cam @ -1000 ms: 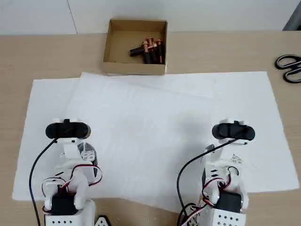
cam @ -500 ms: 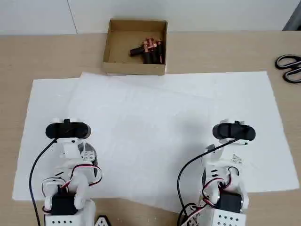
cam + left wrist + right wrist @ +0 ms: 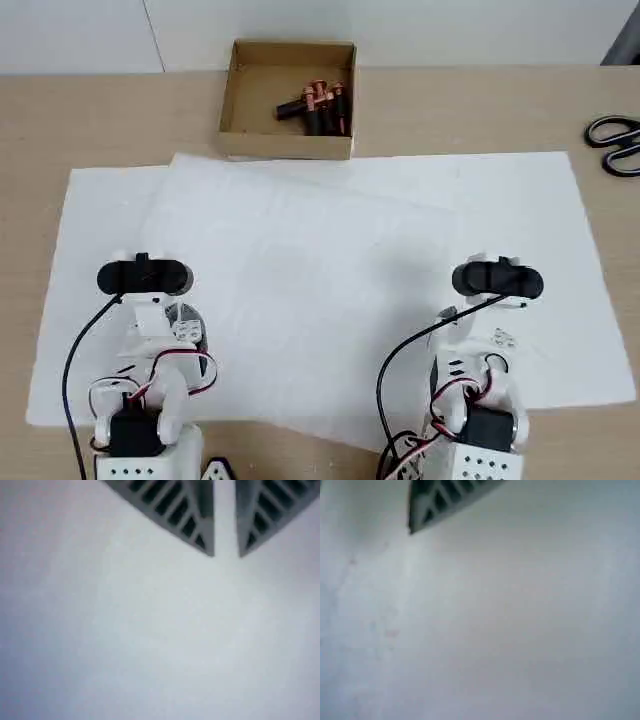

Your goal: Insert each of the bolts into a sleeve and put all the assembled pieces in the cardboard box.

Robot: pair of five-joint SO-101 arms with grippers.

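The cardboard box [image 3: 229, 98] stands at the table's far side, left of centre. Inside it lie several assembled pieces [image 3: 318, 107], dark sleeves with copper-coloured bolt heads, bunched toward its right half. Both arms are folded back at the near edge: the left arm [image 3: 145, 277] and the right arm [image 3: 497, 279]. My left gripper [image 3: 226, 554] hangs just over bare white paper with its jaws nearly together and nothing between them. A dark ribbed part of my right gripper [image 3: 437, 500] shows over the same bare paper.
Overlapping white paper sheets [image 3: 330, 250] cover most of the wooden table [image 3: 90, 120] between the arms and the box. Black scissors [image 3: 615, 143] lie at the far right edge, off the paper.
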